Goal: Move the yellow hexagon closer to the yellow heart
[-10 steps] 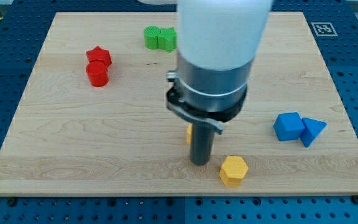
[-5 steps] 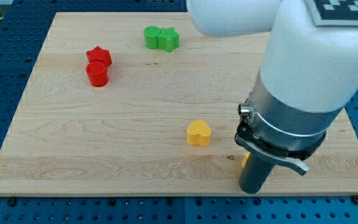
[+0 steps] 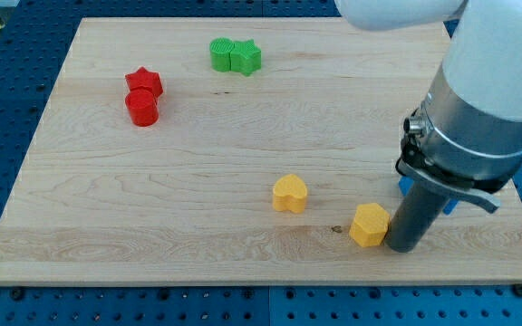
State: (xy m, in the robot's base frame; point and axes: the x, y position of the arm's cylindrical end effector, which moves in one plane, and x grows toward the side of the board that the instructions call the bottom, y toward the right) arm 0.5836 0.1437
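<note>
Two yellow blocks are sitting near the view's bottom of the desk [image 3: 243, 136]: the yellow heart [image 3: 290, 194] and, to its right and slightly lower, the yellow hexagon [image 3: 370, 225]. A clear strip of bare wood is lying between them, so they are near but apart.

My tip [image 3: 400, 246] is resting against, or just beside, the hexagon's right face; exact contact is hard to confirm at this resolution. That side placement is making sense: a push from the right would be sending the hexagon leftward, toward the heart. The heart is lying a little higher in the view, so a straight leftward push would likely be passing slightly below it; some upward angle seems needed.

No gripper is fitted on this arm, only the rod, so there is nothing opening or closing.

Other items: a red star [image 3: 144, 81] touching a red cylinder [image 3: 140, 108] upper left; two green blocks [image 3: 235, 55] side by side at top; blue blocks [image 3: 406, 186] mostly hidden behind the arm.
</note>
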